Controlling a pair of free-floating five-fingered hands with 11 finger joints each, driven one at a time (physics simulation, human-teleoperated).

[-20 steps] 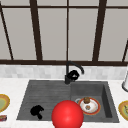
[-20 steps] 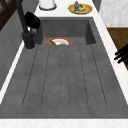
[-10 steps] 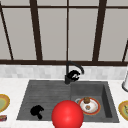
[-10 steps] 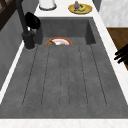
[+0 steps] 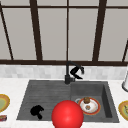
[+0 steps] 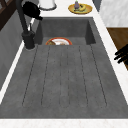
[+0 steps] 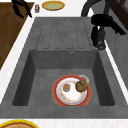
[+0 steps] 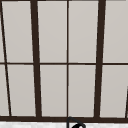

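The right hand (image 5: 77, 72) is at the faucet (image 5: 67, 75), fingers spread open beside its spout, not gripping it. The left hand (image 5: 36, 111) hangs over the drainboard's (image 5: 45, 92) front edge, grasping nothing, fingers loosely bent. In the basin (image 7: 40, 75) a plate (image 7: 71, 91) carries food scraps, beneath the spout's reach.

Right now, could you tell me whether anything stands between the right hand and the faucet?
Nothing visible does. The right hand is close up against the faucet at the back rim of the sink. The plate lies lower, in the basin, out of the way.
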